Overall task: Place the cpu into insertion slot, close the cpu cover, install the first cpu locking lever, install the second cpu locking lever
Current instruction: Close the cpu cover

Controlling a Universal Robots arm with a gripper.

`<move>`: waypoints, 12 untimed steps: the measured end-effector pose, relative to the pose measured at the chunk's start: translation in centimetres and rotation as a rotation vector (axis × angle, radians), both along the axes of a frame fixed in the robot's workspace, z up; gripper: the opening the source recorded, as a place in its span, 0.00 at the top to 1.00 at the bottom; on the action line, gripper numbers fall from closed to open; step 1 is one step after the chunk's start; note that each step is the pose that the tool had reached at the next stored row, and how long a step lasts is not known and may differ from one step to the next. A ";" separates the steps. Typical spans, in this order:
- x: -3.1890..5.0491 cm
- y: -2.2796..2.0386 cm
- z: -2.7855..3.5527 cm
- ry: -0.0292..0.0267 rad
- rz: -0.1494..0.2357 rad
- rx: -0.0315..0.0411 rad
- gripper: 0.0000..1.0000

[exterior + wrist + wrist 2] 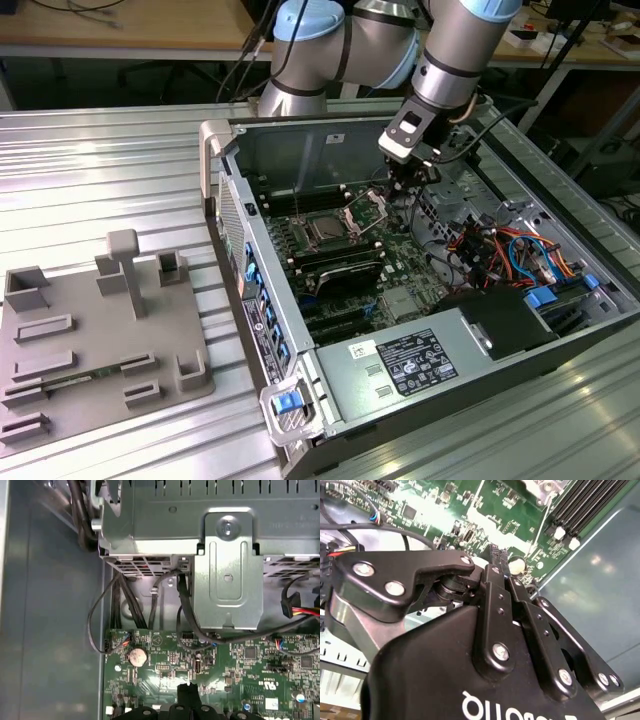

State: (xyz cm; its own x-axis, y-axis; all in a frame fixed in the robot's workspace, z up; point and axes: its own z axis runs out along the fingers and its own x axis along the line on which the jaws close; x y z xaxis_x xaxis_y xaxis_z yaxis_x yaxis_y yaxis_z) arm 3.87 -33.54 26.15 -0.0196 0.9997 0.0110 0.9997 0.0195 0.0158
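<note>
In the exterior view, the cpu (328,230) lies flat in the insertion slot (311,243) on the green motherboard, silvery face up. The cpu cover (368,207) stands tilted up, hinged at the slot's far right side. My gripper (406,186) hangs just to the exterior view's right of the raised cover, above the board. Its black fingertips (497,555) sit pressed together with nothing between them, and the gripper (187,686) hovers over the board near a round coin battery (137,655).
Black memory slots (335,265) flank the socket. Bundled cables (500,250) and a metal drive bracket (227,570) sit beside the gripper. A power supply (420,365) fills the case's near end. A grey fixture tray (100,340) lies on the table at the exterior view's left.
</note>
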 end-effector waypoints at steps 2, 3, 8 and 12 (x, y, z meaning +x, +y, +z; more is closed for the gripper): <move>0.29 0.01 -0.14 0.0019 0.000 0.0001 0.89; 0.36 0.01 -0.23 0.0027 0.000 0.0000 0.89; 0.40 0.04 -1.15 0.0080 0.000 -0.0001 0.89; 0.45 0.06 -1.89 0.0111 0.000 0.0001 0.89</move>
State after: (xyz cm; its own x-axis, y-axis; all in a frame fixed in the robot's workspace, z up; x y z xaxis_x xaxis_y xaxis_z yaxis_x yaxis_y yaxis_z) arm 4.32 -33.48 24.25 -0.0193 0.9997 0.0114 0.9998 0.0193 0.0047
